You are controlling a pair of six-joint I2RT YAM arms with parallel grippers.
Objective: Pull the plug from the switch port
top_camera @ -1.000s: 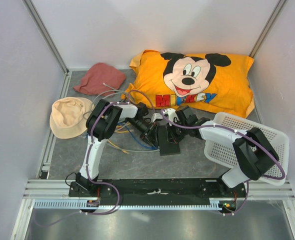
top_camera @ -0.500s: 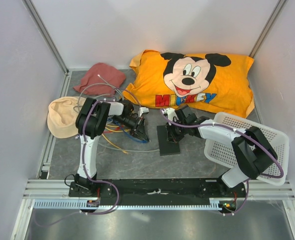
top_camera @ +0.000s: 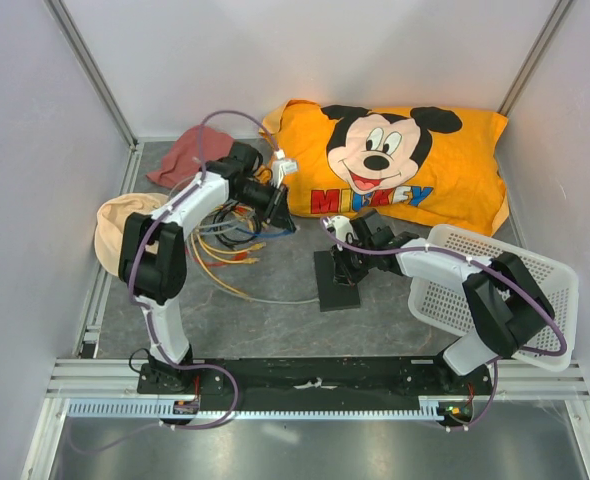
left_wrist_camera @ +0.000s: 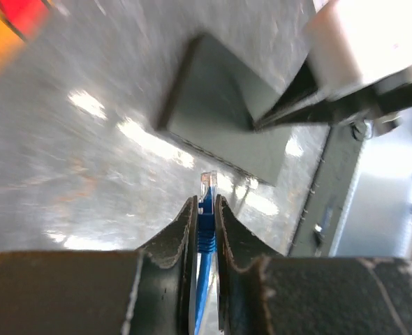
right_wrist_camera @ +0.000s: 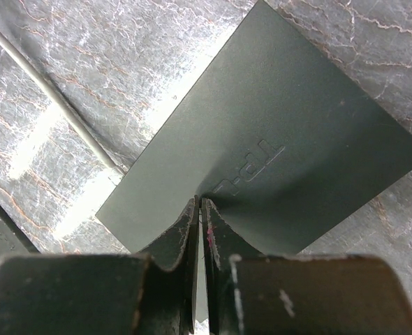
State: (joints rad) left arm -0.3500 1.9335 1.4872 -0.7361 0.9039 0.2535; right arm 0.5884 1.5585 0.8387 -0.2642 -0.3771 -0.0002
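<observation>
From above, the left pincer (top_camera: 275,203) hangs beside the pillow (top_camera: 425,170), well apart from the switch (top_camera: 336,290). The switch lies flat mid-surface (top_camera: 255,335) with the right pincer (top_camera: 345,263) bearing down on it. The left wrist view shows that pincer clamped on the blue plug (left_wrist_camera: 207,192), its clear tip free of any port. The right wrist view shows jaws together, tips touching the switch's top. My worry is the loose cables (top_camera: 225,245) under the left arm: a snag there could tug the plug out of that narrow grip.
</observation>
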